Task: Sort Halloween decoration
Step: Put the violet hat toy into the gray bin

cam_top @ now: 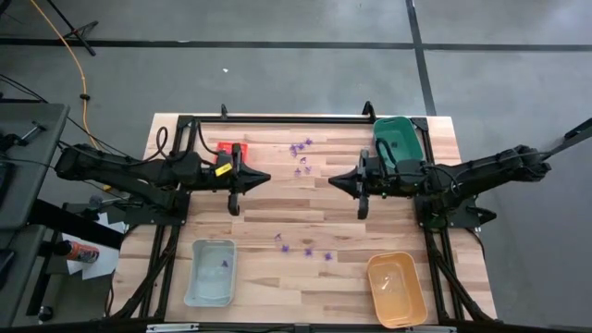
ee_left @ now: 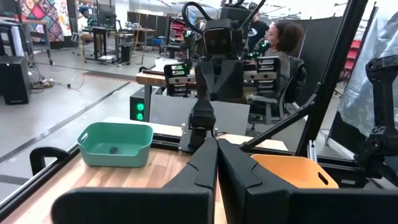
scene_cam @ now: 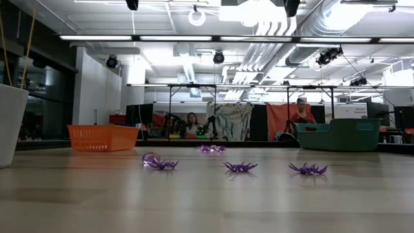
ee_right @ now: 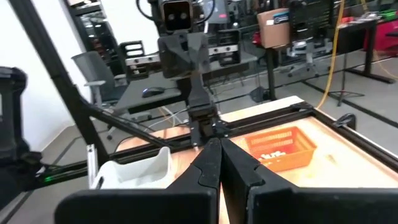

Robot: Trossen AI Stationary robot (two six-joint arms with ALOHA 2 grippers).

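Tiny purple Halloween decoration pieces lie on the wooden table in two groups, one far of centre (cam_top: pixel 301 148) and one near of centre (cam_top: pixel 305 248); the low view shows a few of them (scene_cam: pixel 240 167). My left gripper (cam_top: pixel 268 178) and my right gripper (cam_top: pixel 331 182) hang above the table's middle. They are level, tips facing each other, both shut and holding nothing. The wrist views show each pair of fingers pressed together (ee_left: pixel 216 142) (ee_right: pixel 216 144). A dark piece (ee_left: pixel 112 149) lies in the green tray, whitish ones (ee_right: pixel 273 152) in the red tray, and a purple one (cam_top: pixel 223 264) in the pale blue tray.
Four trays stand near the corners: red (cam_top: pixel 225 148) far left, partly under the left arm, green (cam_top: pixel 398 137) far right, pale blue (cam_top: pixel 211 271) near left, orange (cam_top: pixel 396 289) near right. A black frame (cam_top: pixel 296 118) runs along the far edge. People sit in the room beyond.
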